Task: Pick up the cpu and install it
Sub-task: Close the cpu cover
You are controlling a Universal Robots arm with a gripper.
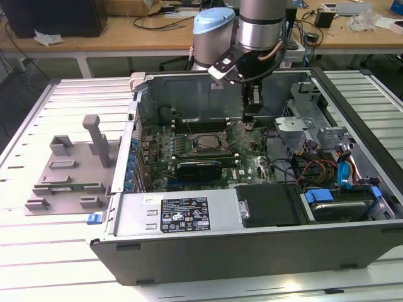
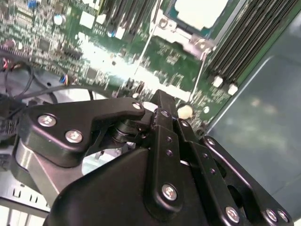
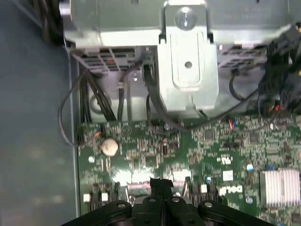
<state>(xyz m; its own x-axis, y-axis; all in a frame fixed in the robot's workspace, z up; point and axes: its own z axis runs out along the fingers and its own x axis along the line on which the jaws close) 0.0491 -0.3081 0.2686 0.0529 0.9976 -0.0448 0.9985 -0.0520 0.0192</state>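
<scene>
Gripper (image 3: 162,182) low over the motherboard (image 3: 225,146) near the socket (image 2: 192,43), fingers (image 2: 165,127) pressed together with nothing visible between them, cpu (image 2: 197,10) lying flat in that socket, silvery top up, apart from the fingers.

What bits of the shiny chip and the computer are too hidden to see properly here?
1. The cpu: second wrist view, cut off by the picture's edge, so its seating is unclear.
2. The socket: exterior view, too small to tell if it is latched.
3. The motherboard under the gripper: second wrist view, hidden by the gripper's black body.
</scene>
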